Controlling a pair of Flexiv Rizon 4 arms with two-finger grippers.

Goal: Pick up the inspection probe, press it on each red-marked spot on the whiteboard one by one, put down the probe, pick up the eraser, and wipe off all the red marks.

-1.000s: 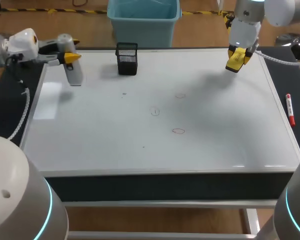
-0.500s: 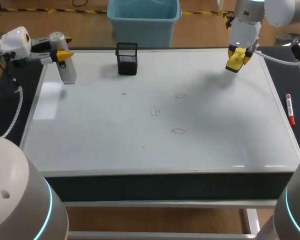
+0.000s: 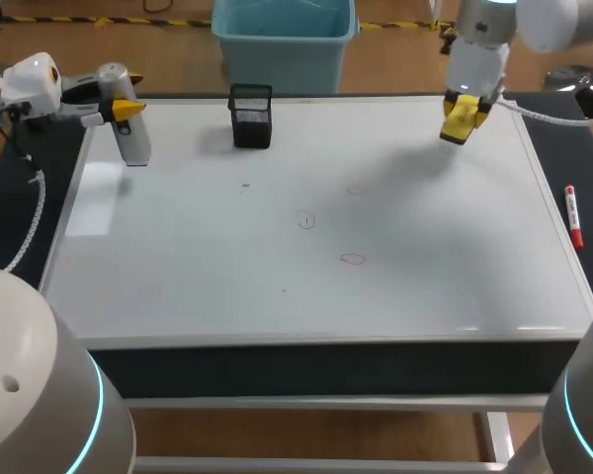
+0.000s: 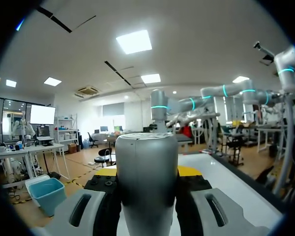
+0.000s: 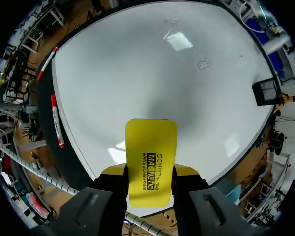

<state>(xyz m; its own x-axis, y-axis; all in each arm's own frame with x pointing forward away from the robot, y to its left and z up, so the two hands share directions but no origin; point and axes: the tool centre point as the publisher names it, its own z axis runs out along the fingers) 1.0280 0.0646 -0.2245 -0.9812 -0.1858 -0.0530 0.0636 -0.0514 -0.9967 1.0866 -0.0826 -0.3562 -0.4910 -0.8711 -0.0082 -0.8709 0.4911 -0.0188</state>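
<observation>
Our left pincer [image 3: 127,107] clamps the probe [image 4: 147,187], our right pincer [image 5: 150,171] the eraser [image 5: 151,142] — black mesh cup [image 3: 250,118] stands between them.

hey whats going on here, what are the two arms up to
The left gripper holds the grey inspection probe at the whiteboard's far left corner. The right gripper holds the yellow eraser above the board's far right part. Three faint red marks sit near the middle, not yet wiped.
</observation>
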